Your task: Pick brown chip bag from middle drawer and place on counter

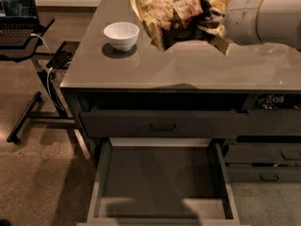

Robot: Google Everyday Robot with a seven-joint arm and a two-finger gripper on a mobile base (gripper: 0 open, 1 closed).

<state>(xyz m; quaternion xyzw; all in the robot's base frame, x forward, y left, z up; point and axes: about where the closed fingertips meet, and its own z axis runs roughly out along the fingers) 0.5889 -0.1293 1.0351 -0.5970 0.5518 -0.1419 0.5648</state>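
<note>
The brown chip bag (171, 15) hangs crumpled in the air over the counter (188, 65), to the right of the white bowl. My gripper (209, 18) comes in from the upper right behind a big white arm segment (261, 15) and is shut on the bag's right end. The bag casts a shadow on the counter below it. The middle drawer (160, 178) stands pulled wide open below, and its flat dark interior is bare.
A white bowl (121, 35) sits on the counter's left part. A drawer with a handle (162, 125) is slightly ajar above the open one. Narrower handled drawers (265, 161) are at right. A laptop on a stand (21, 18) with cables is at left.
</note>
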